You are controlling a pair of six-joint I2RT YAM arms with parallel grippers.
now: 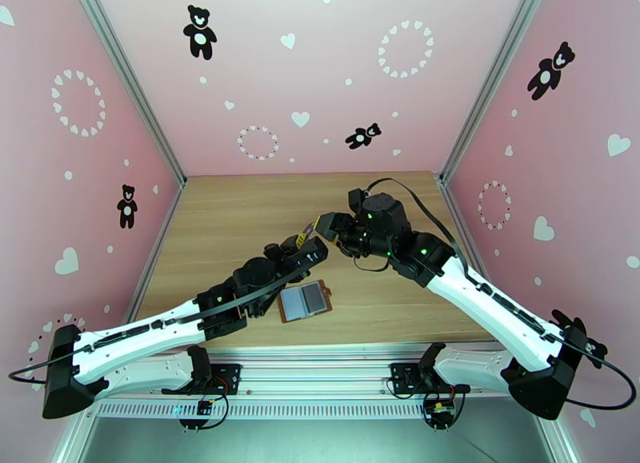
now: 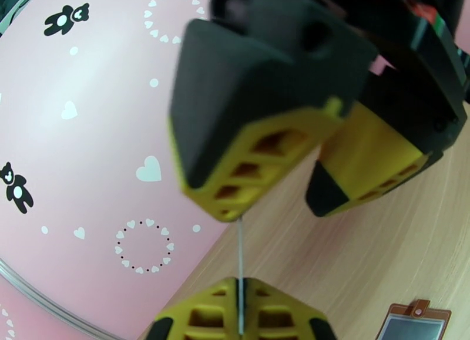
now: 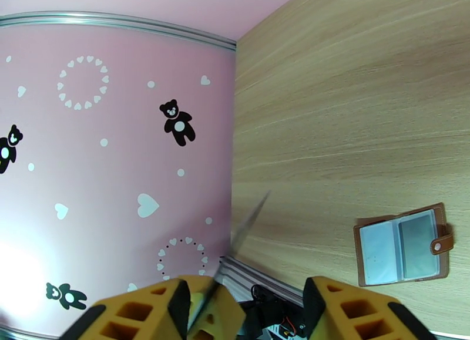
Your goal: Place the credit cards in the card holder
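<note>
Your left gripper [image 2: 239,312] pinches one thin plastic credit card [image 2: 240,250], seen edge-on, jaws closed tight on it.
Your right gripper [image 2: 274,209] meets it above the light wooden table [image 1: 240,217] with yellow fingers spread apart, one fingertip touching the card's free end, nothing clamped. The small brown leather card holder [image 3: 405,244] lies open and flat near the table's front edge, greyish pockets up.

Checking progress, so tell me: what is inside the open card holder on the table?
The card holder shows two greyish see-through pockets, the one nearer the snap tab darker. Whether either holds a card cannot be told; anything beneath these pockets is covered.
</note>
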